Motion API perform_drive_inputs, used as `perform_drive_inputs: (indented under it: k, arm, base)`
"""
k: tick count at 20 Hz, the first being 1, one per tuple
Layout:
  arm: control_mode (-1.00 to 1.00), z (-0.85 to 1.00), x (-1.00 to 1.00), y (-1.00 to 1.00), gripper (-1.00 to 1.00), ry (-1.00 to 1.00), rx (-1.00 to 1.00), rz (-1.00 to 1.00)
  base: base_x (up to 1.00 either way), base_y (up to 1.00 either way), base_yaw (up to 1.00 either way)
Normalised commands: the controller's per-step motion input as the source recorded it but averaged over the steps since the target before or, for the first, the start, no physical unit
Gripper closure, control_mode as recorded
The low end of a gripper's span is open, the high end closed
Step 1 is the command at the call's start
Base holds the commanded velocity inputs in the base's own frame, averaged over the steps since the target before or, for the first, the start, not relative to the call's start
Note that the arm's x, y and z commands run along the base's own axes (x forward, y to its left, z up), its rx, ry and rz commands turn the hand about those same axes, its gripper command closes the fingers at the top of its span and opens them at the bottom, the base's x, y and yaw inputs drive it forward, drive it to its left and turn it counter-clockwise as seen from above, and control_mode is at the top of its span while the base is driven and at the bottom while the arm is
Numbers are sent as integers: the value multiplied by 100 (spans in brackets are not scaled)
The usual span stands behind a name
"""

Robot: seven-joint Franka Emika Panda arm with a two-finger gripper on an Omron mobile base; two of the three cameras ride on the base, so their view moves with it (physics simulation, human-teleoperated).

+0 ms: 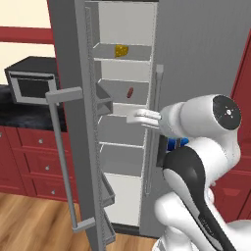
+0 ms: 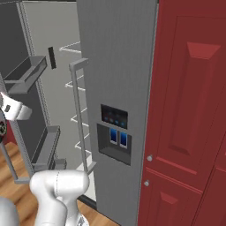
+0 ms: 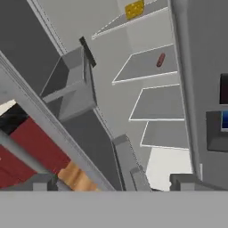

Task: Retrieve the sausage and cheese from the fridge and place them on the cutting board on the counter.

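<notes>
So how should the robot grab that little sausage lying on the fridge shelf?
Probably across its slim middle. The sausage lies flat on a white shelf, one shelf below the cheese, so the jaws would best come in from the open front of the fridge, just above the shelf, and close on its two long sides. The gripper is open and not yet inside.

Kitchen: tall grey side-by-side fridge (image 1: 196,59) at 12 o'clock, black microwave (image 1: 30,81) on black marbled counter (image 1: 19,115), dark red cabinets (image 2: 190,110).
</notes>
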Motion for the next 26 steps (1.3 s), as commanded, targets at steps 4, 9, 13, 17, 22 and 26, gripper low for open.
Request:
perform_drive_inputs:
  k: [4, 9, 13, 17, 22, 26]
  arm:
    - [-100, -76, 75, -3, -100, 8, 27, 3]
    - [-100, -96, 61, 0, -100, 2, 21, 0]
    - [-100, -56, 96, 9, -100, 15, 18, 3]
    - [-100, -56, 96, 48, -100, 32, 8, 9]
    - [-100, -43, 73, 69, -100, 28, 3, 9]
    - [-100, -27, 53, 74, -100, 18, 2, 7]
  base:
    - [0, 0, 0]
    - [0, 0, 0]
    - [0, 0, 0]
    - [0, 0, 0]
    - [0, 0, 0]
    - [0, 0, 0]
